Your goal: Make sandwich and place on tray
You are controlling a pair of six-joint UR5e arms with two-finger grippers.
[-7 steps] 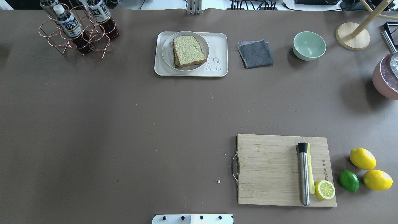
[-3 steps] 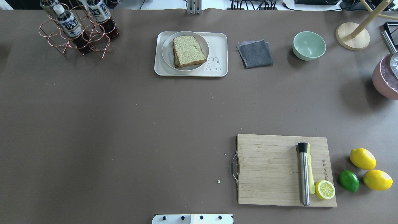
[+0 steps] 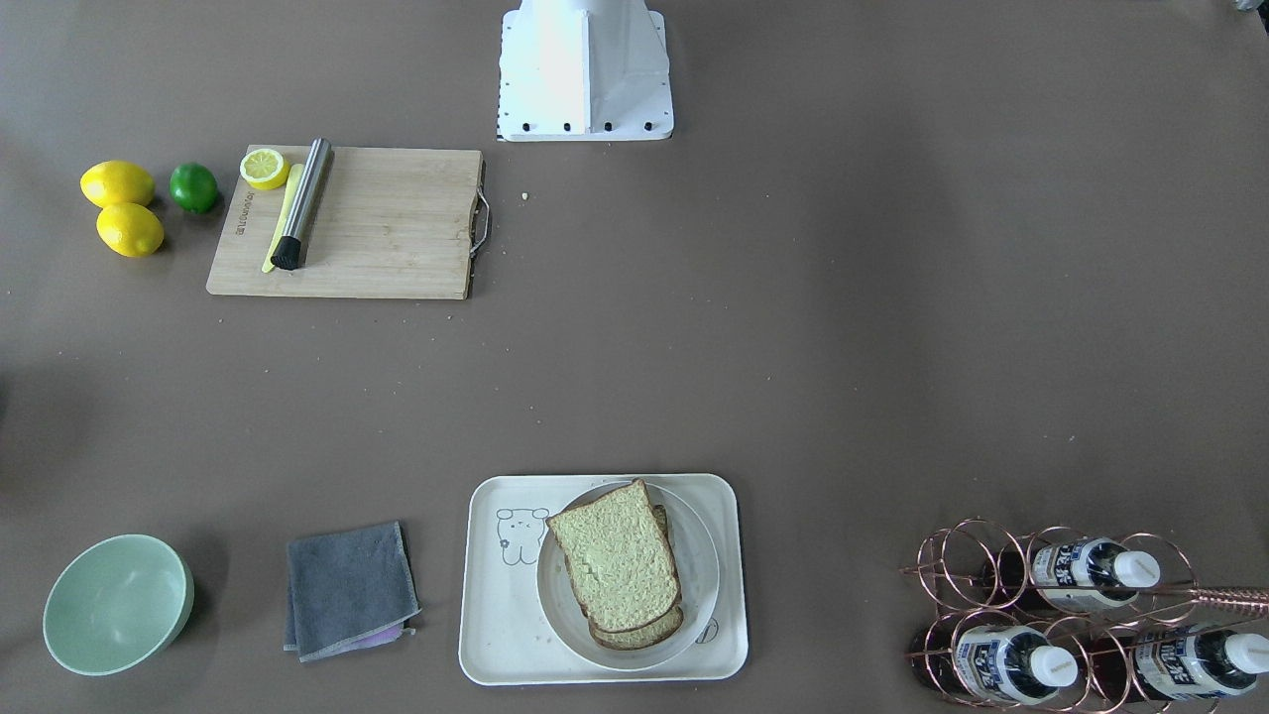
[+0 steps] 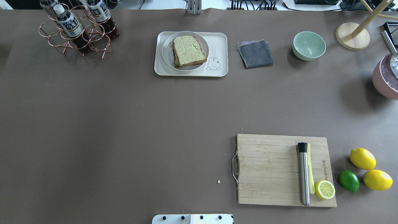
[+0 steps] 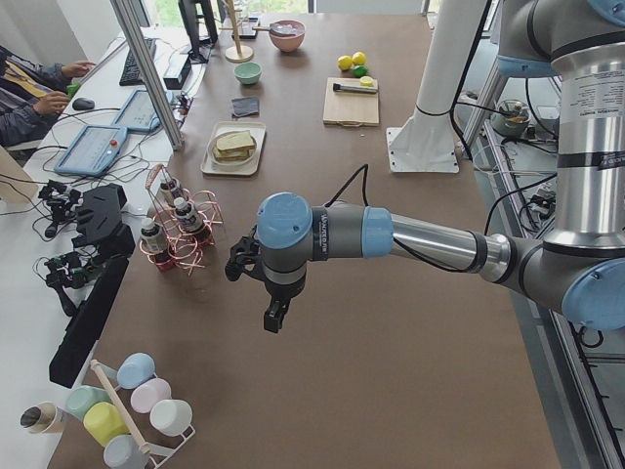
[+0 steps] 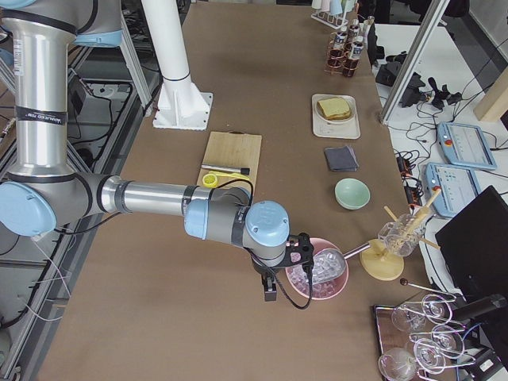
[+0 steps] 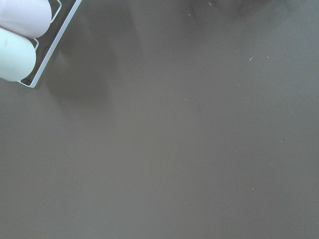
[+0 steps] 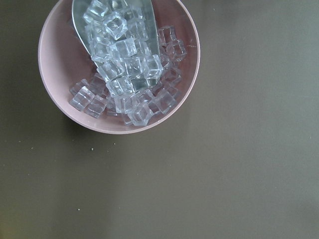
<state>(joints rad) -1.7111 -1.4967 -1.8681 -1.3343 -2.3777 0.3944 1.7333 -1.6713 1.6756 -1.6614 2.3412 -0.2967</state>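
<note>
Lying far from right claw (image 6: 270,295): sandwich (image 6: 335,108)

Broad open bench (image 4: 140,124) lies before the tray (image 4: 218,43). A bottle rack (image 4: 77,37) and a folded grey cloth (image 4: 255,53) flank it, with the cutting board (image 4: 267,168) well apart.

Table (image 4: 124,118): matt brown sheet, smooth. Tray (image 4: 221,43): cream plastic, smooth, low sheen. Plate (image 4: 166,54): white, smooth. Sandwich (image 4: 189,49): rough porous crumb, darker brown crust. Cloth (image 4: 255,53): grey fabric, soft nap. Green bowl (image 4: 308,45): smooth, satin. Board (image 4: 267,169): wood strips, matt; metal wire handle (image 4: 233,166). Rod (image 4: 304,180): brushed metal, black cap. Lemons (image 4: 362,158), lime (image 4: 349,180): glossy skin. Rack (image 4: 62,40): shiny coppery wire. Ice (image 8: 124,64): clear, glossy. Pink bowl (image 8: 50,64): matt. Scoop (image 8: 79,20): shiny metal.
</note>
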